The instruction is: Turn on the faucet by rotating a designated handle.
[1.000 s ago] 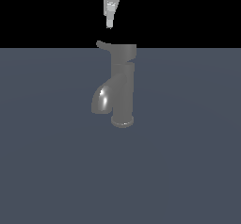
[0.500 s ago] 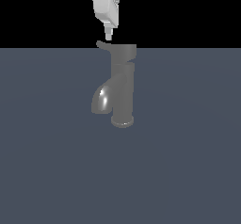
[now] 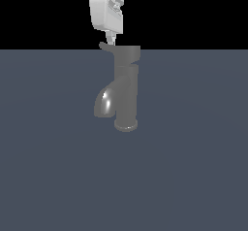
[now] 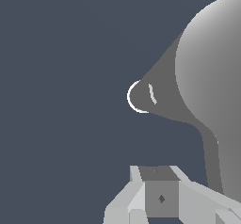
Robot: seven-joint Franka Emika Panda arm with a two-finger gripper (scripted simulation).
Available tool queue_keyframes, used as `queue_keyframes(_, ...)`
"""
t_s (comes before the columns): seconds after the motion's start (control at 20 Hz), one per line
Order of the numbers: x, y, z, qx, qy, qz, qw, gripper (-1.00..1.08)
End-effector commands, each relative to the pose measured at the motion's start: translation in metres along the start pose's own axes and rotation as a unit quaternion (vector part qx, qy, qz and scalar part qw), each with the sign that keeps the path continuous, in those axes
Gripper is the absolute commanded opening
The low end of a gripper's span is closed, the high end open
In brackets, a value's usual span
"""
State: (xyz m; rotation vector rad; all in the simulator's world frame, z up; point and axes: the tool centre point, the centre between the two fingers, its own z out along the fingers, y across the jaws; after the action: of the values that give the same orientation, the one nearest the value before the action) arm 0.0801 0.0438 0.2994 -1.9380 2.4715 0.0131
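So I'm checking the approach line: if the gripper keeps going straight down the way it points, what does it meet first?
Most likely the floor: the gripper points down just beside the lever jutting from the faucet cap. Depth is unclear from one exterior view, so it might still touch it.

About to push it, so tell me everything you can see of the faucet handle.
The handle is a thin, flat grey lever with a rounded tip, matte metal by its look. It juts level from the faucet's wider top cap, toward the exterior view's left. The gripper hangs beside its tip; contact cannot be judged.
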Motion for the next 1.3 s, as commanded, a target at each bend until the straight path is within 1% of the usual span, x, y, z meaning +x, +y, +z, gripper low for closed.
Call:
queue_keyframes(0.0, -0.001, -0.002, 0.002, 0.002, 0.002, 0.008, 1.0000, -1.00)
queue_keyframes(0.35, -0.002, -0.003, 0.003, 0.003, 0.003, 0.011, 0.9999, -1.00)
queue_keyframes(1.25, -0.016, 0.044, 0.003, 0.003, 0.003, 0.011, 0.9999, -1.00)
